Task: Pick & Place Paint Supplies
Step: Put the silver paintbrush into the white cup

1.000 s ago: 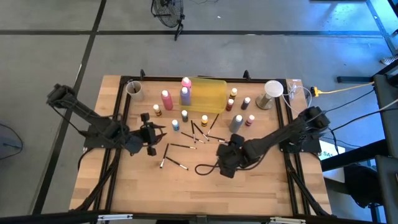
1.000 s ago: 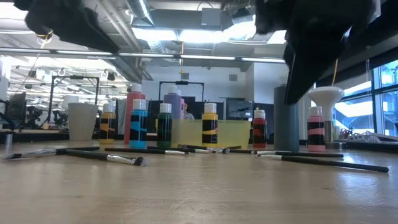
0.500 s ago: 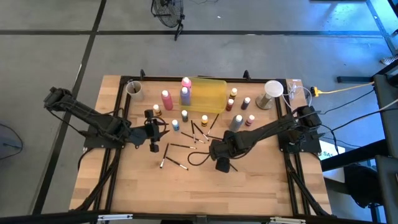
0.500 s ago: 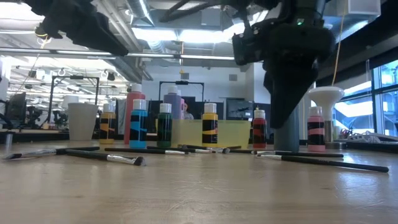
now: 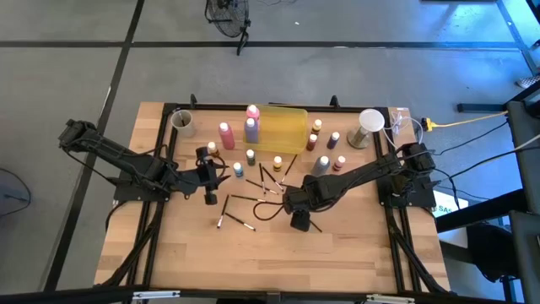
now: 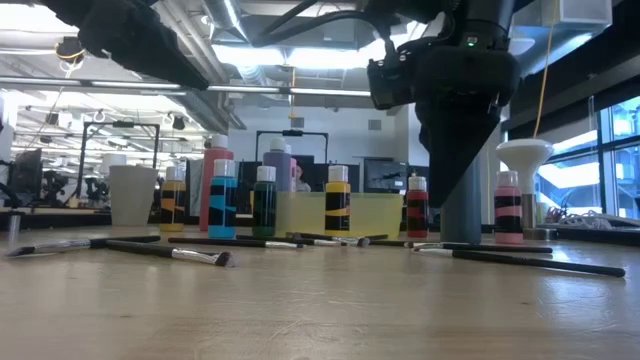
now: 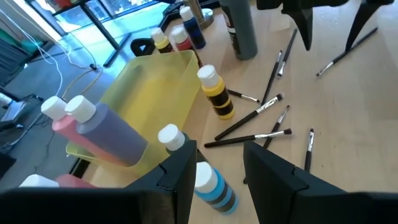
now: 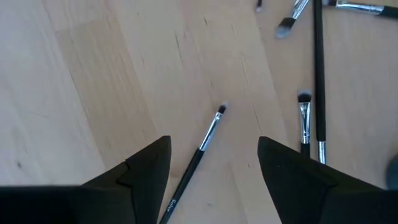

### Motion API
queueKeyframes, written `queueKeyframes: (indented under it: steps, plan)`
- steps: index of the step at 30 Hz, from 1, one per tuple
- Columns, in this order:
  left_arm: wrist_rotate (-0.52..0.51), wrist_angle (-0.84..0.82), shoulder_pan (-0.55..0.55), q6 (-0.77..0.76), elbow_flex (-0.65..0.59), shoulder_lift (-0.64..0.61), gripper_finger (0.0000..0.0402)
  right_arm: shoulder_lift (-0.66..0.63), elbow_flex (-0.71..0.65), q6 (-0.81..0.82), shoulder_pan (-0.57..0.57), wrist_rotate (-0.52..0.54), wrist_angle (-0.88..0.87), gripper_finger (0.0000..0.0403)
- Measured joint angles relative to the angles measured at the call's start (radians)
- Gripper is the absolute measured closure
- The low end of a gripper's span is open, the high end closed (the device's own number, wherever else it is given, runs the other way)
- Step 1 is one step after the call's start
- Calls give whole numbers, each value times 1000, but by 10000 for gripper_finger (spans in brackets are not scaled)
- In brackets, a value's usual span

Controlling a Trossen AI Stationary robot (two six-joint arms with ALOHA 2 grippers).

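While right gripper (image 8: 211,168) hangs open over 1 thin brush (image 8: 202,144), a skewed descent could flick it; left gripper (image 7: 217,163), jaws parted and empty, waits near blue bottle (image 7: 214,186).

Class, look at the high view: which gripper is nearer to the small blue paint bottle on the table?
Left. The left gripper sits just beside the blue paint bottle, jaws open; the right gripper hovers farther off, over the scattered brushes.
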Motion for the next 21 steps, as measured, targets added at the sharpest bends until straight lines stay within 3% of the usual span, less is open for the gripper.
queueKeyframes:
  steps: [8,21]
  plan:
    - [116,49,0,-19,0,0,274,0,-18,19,-14,-12,27,160]
    - [158,129,46,108,0,1,274,52,-17,104,-117,-151,85,160]
